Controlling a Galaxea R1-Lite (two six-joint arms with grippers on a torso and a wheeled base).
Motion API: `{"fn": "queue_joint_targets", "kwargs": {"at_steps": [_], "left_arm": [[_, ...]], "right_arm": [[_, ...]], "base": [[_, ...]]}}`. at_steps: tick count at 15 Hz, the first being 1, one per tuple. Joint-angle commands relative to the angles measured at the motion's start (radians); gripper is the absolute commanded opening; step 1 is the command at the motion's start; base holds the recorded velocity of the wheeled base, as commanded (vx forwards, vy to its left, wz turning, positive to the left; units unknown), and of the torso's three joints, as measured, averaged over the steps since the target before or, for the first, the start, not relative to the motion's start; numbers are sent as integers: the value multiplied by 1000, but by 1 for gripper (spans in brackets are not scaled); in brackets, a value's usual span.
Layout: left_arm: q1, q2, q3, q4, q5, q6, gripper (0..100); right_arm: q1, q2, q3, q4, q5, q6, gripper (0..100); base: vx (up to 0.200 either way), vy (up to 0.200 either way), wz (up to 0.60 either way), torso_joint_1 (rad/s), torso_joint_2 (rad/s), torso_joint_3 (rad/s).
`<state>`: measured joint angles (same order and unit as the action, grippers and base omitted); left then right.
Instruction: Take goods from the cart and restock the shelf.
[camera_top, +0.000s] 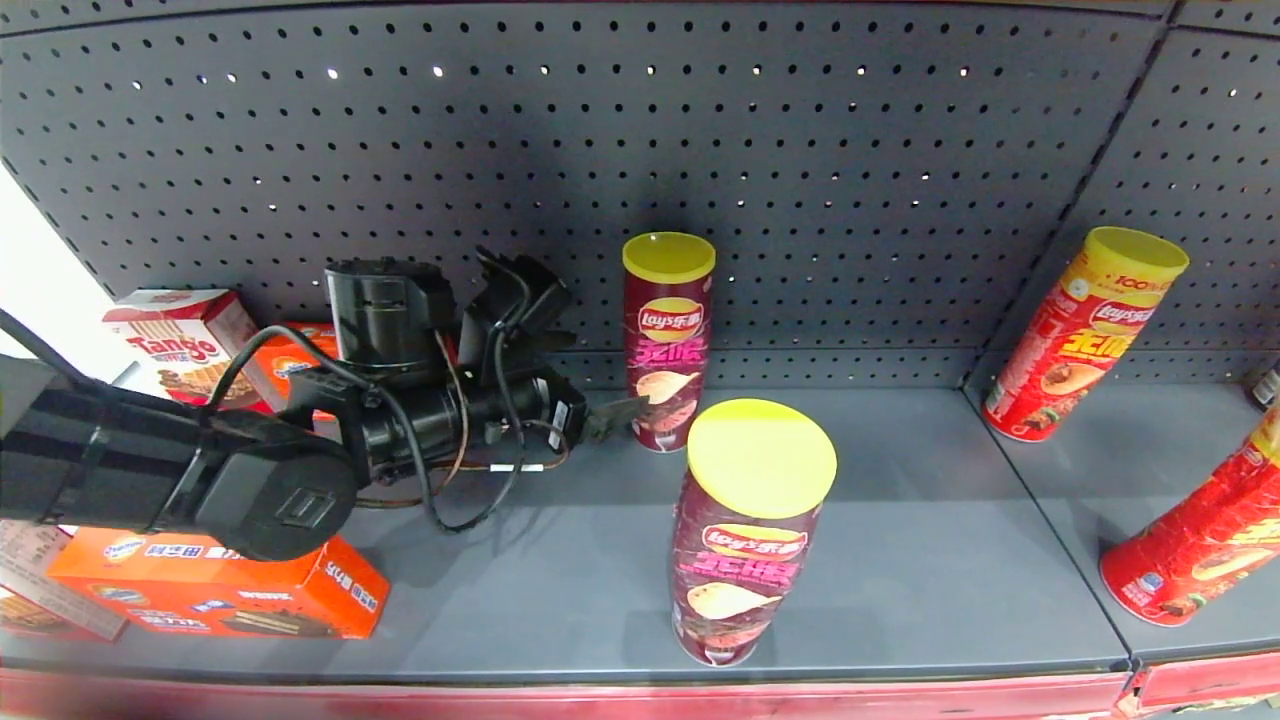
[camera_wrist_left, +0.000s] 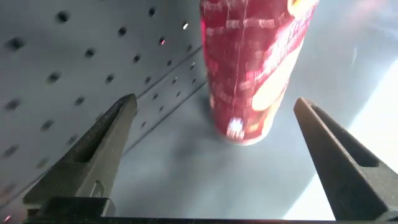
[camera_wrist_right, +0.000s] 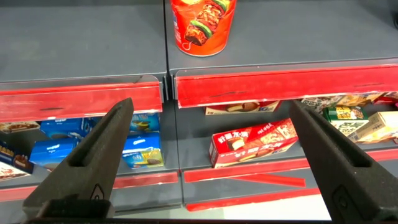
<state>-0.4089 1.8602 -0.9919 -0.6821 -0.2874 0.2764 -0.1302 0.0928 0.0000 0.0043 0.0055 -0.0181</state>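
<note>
Maroon chip can (camera_top: 668, 340) with yellow lid stands upright at the back of the shelf (camera_top: 930, 540), against the pegboard (camera_top: 800, 200). My left claw (camera_top: 618, 410) sits just left of that can, low by its base, jaws spread wide, empty. Second maroon can (camera_top: 745, 530) stands in front of it. Right claw (camera_wrist_right: 211, 104) likewise spread, holding nothing.

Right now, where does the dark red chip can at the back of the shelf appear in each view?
Head view: the back chip can stands upright at centre, against the holed back wall.
Left wrist view: the same can, ahead of the left gripper, between its open fingers.
Right wrist view: a different, red can stands near the shelf's front edge.
Shared landmark: the grey shelf board.
</note>
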Motion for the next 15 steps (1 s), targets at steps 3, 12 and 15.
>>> {"fn": "queue_joint_targets", "kwargs": {"at_steps": [3,12,15], "left_arm": [[-2,-104,98,-7,82,29,100],[85,-524,473,-8,214,14,100],[119,-645,582,-40,192,6,100]], "right_arm": [[0,1,0,0,1,0,100],[0,1,0,0,1,0,100],[0,1,0,0,1,0,100]], "base": [[0,0,0,0,0,0],[0,0,0,0,0,0],[0,0,0,0,0,0]]}}
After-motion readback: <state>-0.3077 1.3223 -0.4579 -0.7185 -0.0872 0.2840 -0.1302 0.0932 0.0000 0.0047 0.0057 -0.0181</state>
